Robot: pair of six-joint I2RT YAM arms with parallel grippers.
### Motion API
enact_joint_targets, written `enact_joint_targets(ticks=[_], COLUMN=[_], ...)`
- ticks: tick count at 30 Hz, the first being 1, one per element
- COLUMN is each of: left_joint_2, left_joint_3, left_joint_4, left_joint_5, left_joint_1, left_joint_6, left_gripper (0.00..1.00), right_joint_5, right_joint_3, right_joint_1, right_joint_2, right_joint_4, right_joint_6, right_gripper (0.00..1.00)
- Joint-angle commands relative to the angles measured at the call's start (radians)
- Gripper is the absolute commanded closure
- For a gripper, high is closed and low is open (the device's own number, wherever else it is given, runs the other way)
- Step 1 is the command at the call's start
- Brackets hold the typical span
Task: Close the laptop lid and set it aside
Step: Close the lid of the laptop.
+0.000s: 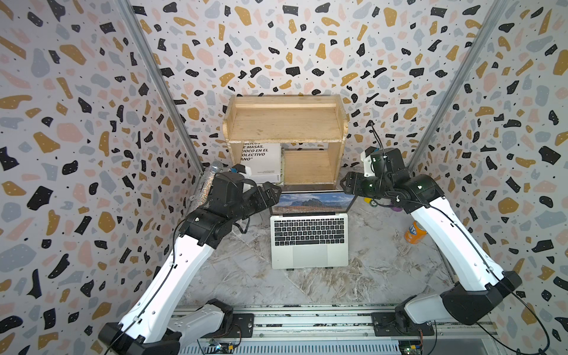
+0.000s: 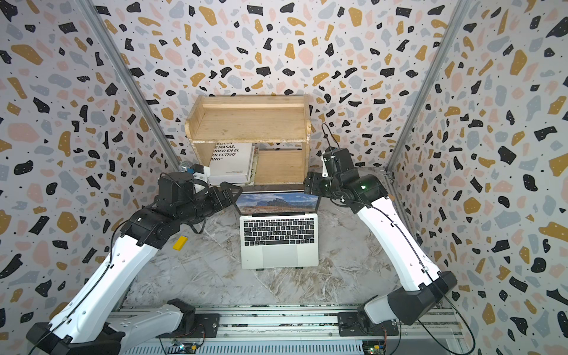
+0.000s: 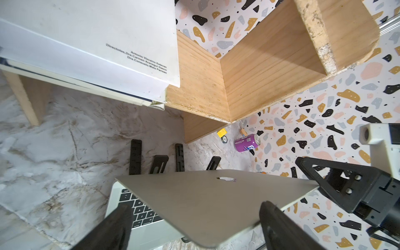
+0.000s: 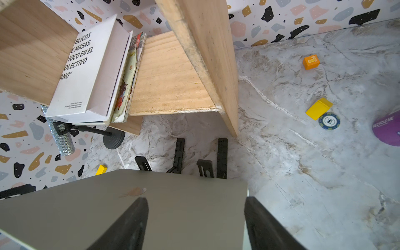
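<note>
- You are barely getting started: the slim silver metal laptop (image 1: 309,236) is sitting mid-way across the grey marbled surface (image 1: 384,261). It seems to be resting on a black folding stand (image 3: 135,155), just in front of the pale wooden shelf unit (image 1: 284,121).
- Its flat silver-grey lid (image 3: 205,201) is standing open and leaning back, with the mountain picture showing in both top views.
- Your left tool (image 1: 274,193) is hovering at one top corner of the lid, jaws spread wide around it and gripping nothing.
- Your right tool (image 4: 195,200) is hanging at the opposite corner with its jaws apart, one finger over the lid's back and one past its edge, clamping nothing.
- By my judgement, you are facing both steps: folding the lid down, then moving the laptop aside.
- You are counting:
  - one laptop, one lid, two tools, one stand and one shelf unit
  - one white book (image 4: 86,71)
  - one orange can (image 1: 415,232) and one purple can (image 3: 246,142)
  - one large yellow block (image 4: 319,108) and one small yellow block (image 4: 101,169)
  - one orange cube (image 4: 311,61) and one blue poker chip (image 4: 329,121)
</note>
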Motion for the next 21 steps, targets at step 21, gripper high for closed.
enact_joint_targets(ticks=[21], left_joint_2=[0.213], left_joint_3=[0.393], left_joint_4=[-0.249], left_joint_5=[-0.211], left_joint_1=[-0.036], left_joint_6=[0.306], left_gripper=[0.1], right_joint_5=[0.052], right_joint_3=[0.225], right_joint_1=[0.004], right_joint_2=[0.102], right_joint_4=[-0.173], right_joint_6=[-0.08], right_gripper=[0.25])
